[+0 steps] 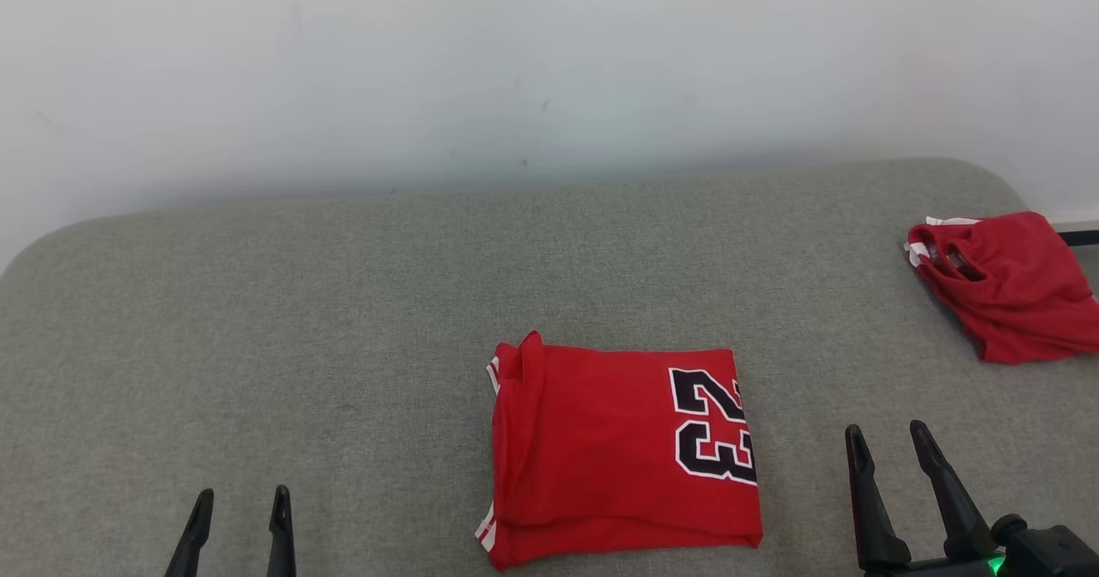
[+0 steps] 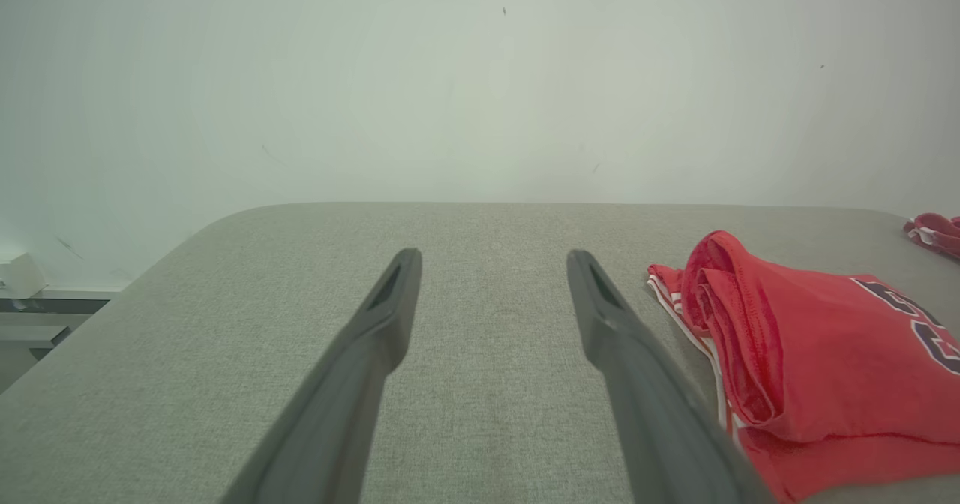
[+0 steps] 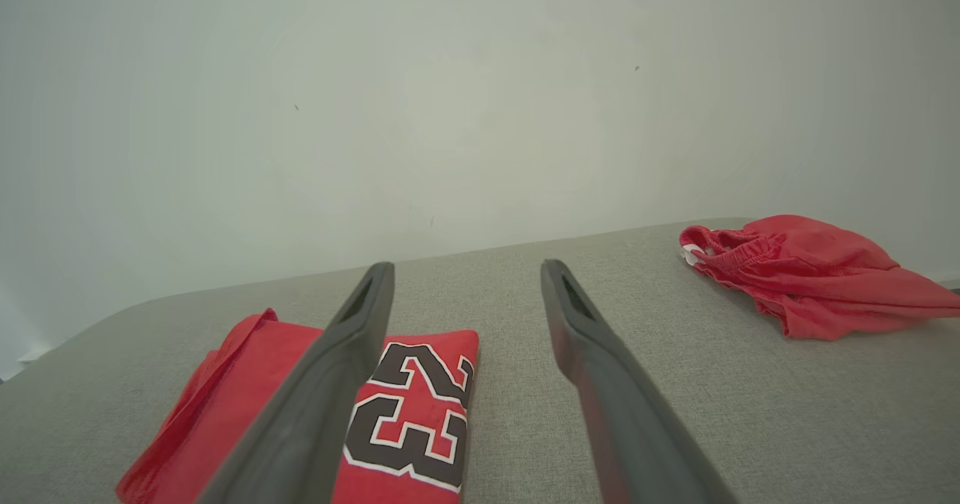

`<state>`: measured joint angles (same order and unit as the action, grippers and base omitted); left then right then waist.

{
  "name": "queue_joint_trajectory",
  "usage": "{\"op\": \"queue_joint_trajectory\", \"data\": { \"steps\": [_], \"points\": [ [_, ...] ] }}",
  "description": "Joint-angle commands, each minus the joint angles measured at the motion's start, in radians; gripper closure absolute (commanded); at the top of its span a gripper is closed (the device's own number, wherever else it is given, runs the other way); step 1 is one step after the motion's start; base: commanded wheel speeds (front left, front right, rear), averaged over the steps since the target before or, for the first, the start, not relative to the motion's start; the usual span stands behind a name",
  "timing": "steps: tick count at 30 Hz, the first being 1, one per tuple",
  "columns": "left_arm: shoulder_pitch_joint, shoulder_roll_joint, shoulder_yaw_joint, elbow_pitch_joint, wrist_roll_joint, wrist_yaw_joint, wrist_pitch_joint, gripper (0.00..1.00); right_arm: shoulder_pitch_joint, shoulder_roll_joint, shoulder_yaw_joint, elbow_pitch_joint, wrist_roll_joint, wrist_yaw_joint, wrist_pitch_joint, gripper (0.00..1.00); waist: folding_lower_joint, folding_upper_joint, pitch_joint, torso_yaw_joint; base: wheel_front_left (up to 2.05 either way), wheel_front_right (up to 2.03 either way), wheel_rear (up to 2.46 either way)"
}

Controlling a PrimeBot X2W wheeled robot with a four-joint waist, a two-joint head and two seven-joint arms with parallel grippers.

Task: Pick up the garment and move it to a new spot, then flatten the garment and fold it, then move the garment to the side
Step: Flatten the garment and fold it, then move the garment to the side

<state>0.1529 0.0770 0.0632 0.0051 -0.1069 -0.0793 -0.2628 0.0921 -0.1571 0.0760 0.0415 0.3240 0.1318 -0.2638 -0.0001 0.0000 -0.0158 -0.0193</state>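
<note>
My left gripper [image 1: 243, 493] hangs low over the grey padded surface [image 1: 343, 285], its two dark fingers [image 2: 390, 316] spread wide apart. The gap between them shows grey weave and, past the surface's rounded far edge, a pale wall [image 1: 515, 62]. To the right of these jaws, near but not touching, lies the folded red jersey [image 1: 618, 452], a flat, roughly square packet on the surface between my two grippers. The side nearest my left jaws is a thick rolled fold with white trim peeping out at the corners. The side nearest my right jaws carries a black 23 outlined in white, turned sideways. My right gripper [image 1: 886, 428] sits just right of the jersey, apart from the cloth, its jaws likewise wide open above grey fabric. From its wrist, one finger crosses in front of the number, though from my head I see a strip of bare surface between finger and jersey. Further right and ahead of my right jaws, well apart from them and from the jersey, a second red garment [image 1: 1004, 281] lies loosely bunched near the surface's right edge
</note>
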Motion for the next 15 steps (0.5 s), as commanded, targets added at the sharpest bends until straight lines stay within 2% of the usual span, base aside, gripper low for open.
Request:
{"op": "queue_joint_trajectory", "data": {
  "steps": [1,15],
  "points": [
    [0.012,0.004,-0.001,-0.005,0.007,0.0,-0.002,0.0,0.01,0.002,-0.002,0.0,0.001,-0.003,0.0,0.0,0.0001,0.0,-0.001,0.003,0.0,0.0,0.0],
    [0.015,0.001,-0.01,-0.001,0.003,0.006,-0.002,0.0,0.011,0.003,0.004,0.025,-0.004,-0.003,0.0,0.0,0.0001,0.0,-0.001,0.006,0.0,0.0,0.0]
  ]
}}
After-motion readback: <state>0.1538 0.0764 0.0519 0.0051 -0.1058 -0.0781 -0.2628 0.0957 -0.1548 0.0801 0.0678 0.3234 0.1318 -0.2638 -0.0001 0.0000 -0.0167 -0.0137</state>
